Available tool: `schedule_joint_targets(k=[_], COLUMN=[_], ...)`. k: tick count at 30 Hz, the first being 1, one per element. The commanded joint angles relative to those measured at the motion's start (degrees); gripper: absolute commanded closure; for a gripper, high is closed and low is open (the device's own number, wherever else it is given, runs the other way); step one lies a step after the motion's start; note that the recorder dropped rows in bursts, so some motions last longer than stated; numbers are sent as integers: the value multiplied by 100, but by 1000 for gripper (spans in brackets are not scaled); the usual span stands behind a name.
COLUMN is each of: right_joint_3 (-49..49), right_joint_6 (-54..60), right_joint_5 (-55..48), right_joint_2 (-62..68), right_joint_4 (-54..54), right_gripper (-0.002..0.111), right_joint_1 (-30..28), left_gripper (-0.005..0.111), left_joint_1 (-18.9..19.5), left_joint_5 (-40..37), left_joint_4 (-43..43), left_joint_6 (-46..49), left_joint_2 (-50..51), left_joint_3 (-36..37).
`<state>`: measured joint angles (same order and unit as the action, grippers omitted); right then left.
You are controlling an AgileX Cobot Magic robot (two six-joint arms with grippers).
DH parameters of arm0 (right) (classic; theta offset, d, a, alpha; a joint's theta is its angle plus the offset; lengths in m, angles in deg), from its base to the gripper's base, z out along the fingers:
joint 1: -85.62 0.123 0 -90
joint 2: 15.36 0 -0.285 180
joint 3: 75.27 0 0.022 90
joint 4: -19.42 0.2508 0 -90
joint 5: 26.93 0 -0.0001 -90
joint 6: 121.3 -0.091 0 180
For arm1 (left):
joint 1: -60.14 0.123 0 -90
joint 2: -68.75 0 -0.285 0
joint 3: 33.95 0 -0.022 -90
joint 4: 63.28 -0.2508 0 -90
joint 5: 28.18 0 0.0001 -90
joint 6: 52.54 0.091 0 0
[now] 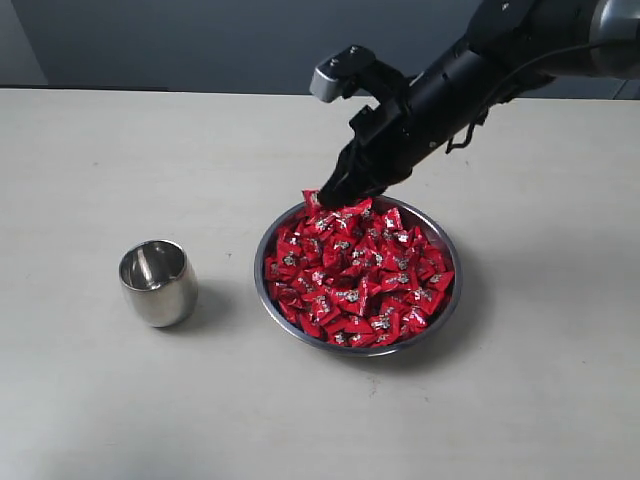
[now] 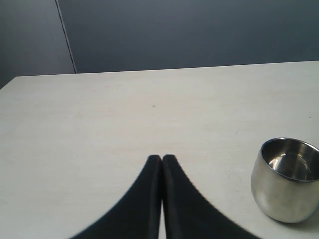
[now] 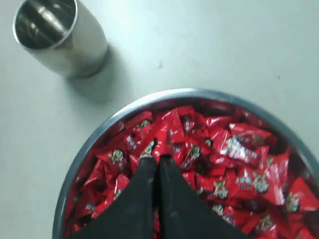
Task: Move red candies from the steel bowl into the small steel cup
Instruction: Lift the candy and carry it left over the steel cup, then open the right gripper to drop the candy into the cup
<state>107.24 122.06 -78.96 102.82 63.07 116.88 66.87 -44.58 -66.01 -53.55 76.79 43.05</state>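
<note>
My right pincer (image 1: 323, 199) is clamped on one candy (image 1: 311, 197) over the bowl (image 1: 297, 337) rim. My left pincer (image 2: 162, 158) is closed and empty, held well above the worktop (image 2: 99, 124).

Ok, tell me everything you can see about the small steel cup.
The small steel cup is a handleless tumbler of polished, mirror-like steel with rounded, egg-like sides. It stands upright, mouth up, on the pale table, left of the steel bowl in the exterior view, with a gap between them. No candy shows inside. Nothing but the table touches it.
</note>
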Motion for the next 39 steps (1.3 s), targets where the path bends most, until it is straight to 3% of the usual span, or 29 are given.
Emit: schedule_joint_targets(k=[1,7,16,21,27,39], right_joint_3=[565,1296,2276,2696,2996,3021], right_joint_6=[110,10,-1420,-1651,-2166,-2226], right_joint_5=[-23,-225,-271,-375,-503,-407], right_joint_2=[0,420,1082,1307,1657,1796], right_joint_4=[-294,-447,-1246,-1259,-1785,-1489], right_gripper=[109,109,109,109,109,109], right_joint_1=[389,1058,1813,2107,2288,2317], left_gripper=[106,106,106,106,106,106], left_joint_1=[3,3,3,3,3,3], left_joint_5=[11,11,11,11,11,11], left_joint_4=[16,16,16,16,16,16], left_joint_6=[-11,-11,-11,-11,-11,-11], left_joint_2=[-26,-26,-26,-26,-26,-26], left_joint_3=[22,22,22,22,22,22])
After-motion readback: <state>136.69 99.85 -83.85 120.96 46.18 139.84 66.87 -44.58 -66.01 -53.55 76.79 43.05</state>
